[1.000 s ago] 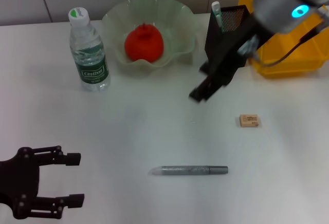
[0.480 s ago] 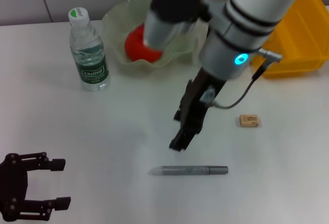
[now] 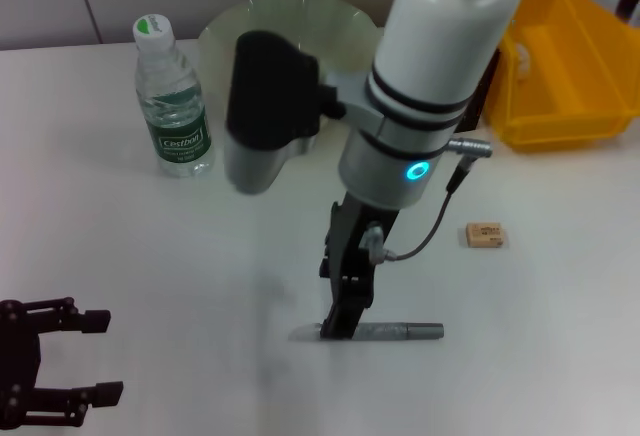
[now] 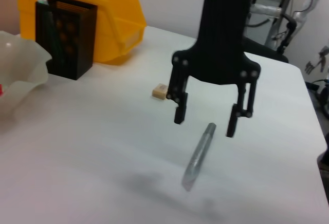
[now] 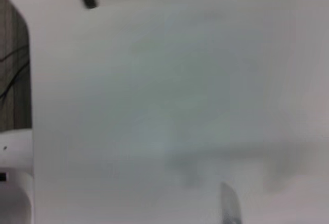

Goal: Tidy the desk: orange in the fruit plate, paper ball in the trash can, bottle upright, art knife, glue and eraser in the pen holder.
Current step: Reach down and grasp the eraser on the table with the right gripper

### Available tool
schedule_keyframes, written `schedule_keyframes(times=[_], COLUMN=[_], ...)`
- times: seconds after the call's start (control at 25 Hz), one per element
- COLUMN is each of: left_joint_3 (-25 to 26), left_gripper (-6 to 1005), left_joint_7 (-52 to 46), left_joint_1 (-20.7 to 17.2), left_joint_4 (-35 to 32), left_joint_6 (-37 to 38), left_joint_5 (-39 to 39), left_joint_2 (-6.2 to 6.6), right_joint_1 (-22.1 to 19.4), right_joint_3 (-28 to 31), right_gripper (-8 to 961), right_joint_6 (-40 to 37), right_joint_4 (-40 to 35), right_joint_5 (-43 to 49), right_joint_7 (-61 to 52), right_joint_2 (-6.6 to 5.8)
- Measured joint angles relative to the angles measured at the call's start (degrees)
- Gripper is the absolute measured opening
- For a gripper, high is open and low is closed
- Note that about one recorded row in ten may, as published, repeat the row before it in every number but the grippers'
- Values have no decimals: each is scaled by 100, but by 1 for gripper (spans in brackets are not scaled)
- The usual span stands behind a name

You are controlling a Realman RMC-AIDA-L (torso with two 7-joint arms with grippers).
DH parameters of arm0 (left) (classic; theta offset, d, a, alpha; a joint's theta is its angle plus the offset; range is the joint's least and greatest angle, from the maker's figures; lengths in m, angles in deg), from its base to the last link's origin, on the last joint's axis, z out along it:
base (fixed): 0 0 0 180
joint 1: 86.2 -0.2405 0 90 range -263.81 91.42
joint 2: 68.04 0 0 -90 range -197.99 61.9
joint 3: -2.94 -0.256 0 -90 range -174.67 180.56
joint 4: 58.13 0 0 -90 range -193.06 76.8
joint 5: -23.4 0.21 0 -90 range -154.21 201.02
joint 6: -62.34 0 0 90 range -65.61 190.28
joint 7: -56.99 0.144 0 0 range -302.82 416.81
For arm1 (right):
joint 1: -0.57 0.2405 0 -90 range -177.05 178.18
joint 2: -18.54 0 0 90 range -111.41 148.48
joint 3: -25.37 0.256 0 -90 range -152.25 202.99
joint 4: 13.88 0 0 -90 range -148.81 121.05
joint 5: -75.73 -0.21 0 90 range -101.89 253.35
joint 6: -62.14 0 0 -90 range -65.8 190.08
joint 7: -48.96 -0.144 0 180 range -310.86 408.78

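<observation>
We find the bottle (image 3: 172, 106) upright; art knife (image 3: 385, 332) and eraser (image 3: 484, 235) remain, right gripper (image 4: 205, 124) spread above the knife.

I see a yellow bin (image 3: 570, 76) at the far right of the white surface (image 3: 150, 256). From the left wrist camera it sits right behind the black mesh box, open top. Cables and gear (image 4: 288, 8) beyond the edge.

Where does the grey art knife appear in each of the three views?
Head view: art knife lies on the table, low centre, under the right pincer.
Left wrist view: art knife lies below that open pincer.
Right wrist view: only its tip shows, bottom edge.
Shared landmark: eraser, absent from the right wrist view.
</observation>
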Motion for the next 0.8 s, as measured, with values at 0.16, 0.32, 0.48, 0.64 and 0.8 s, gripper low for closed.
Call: schedule_keyframes(times=[0.16, 0.32, 0.48, 0.64, 0.8], left_joint_3=[5, 4, 9, 7, -1], left_gripper=[816, 816, 816, 816, 816], left_joint_7=[11, 18, 22, 22, 22], left_joint_1=[0, 5, 4, 17, 23], left_joint_4=[0, 1, 0, 0, 1], left_joint_6=[-18, -108, -140, -152, -186], left_joint_5=[25, 39, 43, 43, 43], left_joint_2=[-28, -74, -81, -88, -103], right_joint_1=[86, 100, 90, 76, 74], right_joint_3=[-322, -1010, -1436, -1617, -1868], right_gripper=[693, 679, 666, 653, 639], right_joint_6=[163, 654, 983, 1113, 1262], right_joint_4=[98, 176, 206, 222, 249], right_joint_5=[-181, -334, -403, -456, -466], right_joint_7=[0, -65, -133, -168, -239], right_joint_2=[1, 2, 1, 1, 1])
